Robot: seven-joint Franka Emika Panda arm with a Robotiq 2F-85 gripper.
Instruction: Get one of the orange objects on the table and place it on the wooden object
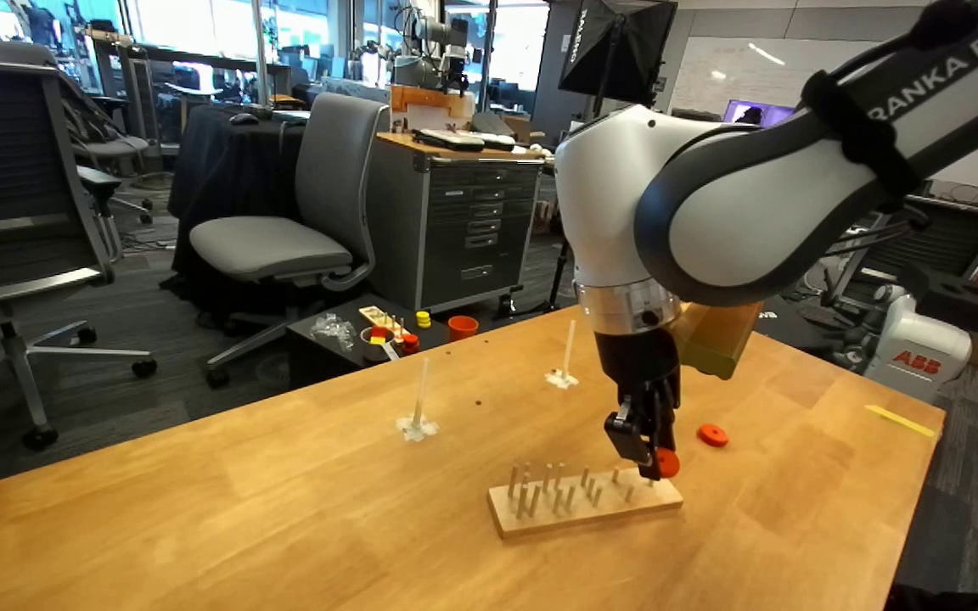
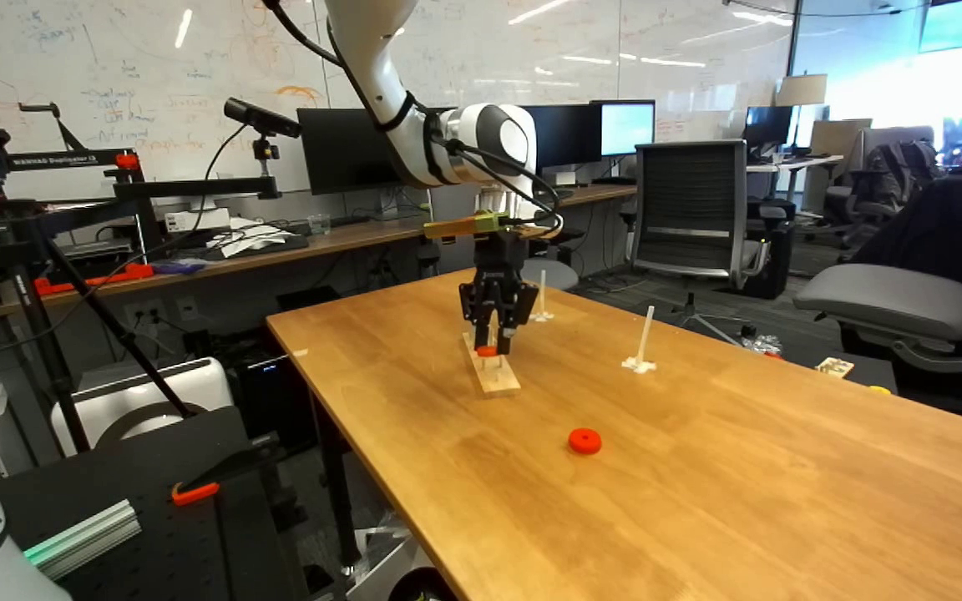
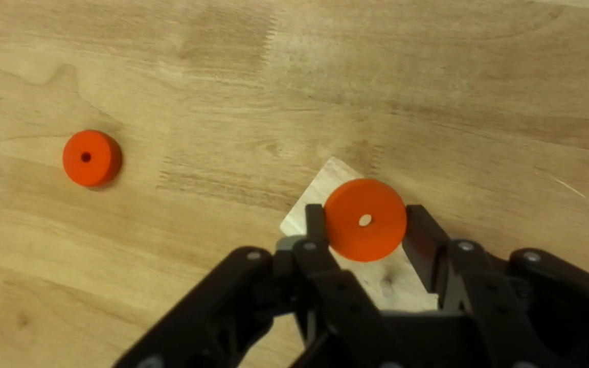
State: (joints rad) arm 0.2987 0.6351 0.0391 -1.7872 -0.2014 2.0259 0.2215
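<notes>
Brown wood forms the broad table [image 1: 226, 526], the largest thing that we find in both exterior views. Over it reaches the robot arm [image 1: 612, 204], white and dark grey, with its wrist pointing down. Behind the table, in an exterior view, we notice a grey office chair [image 1: 272, 244].

Next in size we have the black gripper [image 3: 367, 222]. Its two fingers [image 3: 316, 221] stand part-way apart, one at each side of an orange disc [image 3: 371, 239], and in the wrist view both touch its rim, so it is held. Below the gripper lies the pale wooden block [image 1: 591, 515], rectangular and flat on the table. Apart from the block, two thin upright rods [image 2: 645, 334] rise from the table, each with a whitish patch [image 1: 421, 431] at its foot. Near a table edge we find also a yellow strip [image 1: 901, 420].

The orange disc is over the block, toward one end of it; we cannot tell whether it touches the block. On the table, near the block but apart from it, lies a redder disc [image 2: 584, 441] with a dark hole in its middle.

Smallest are the thin pegs [image 1: 534, 502], which stand in rows on the block. In the middle of the held disc we observe a pale spot [image 3: 365, 220]; whether it is a peg, we cannot tell.
</notes>
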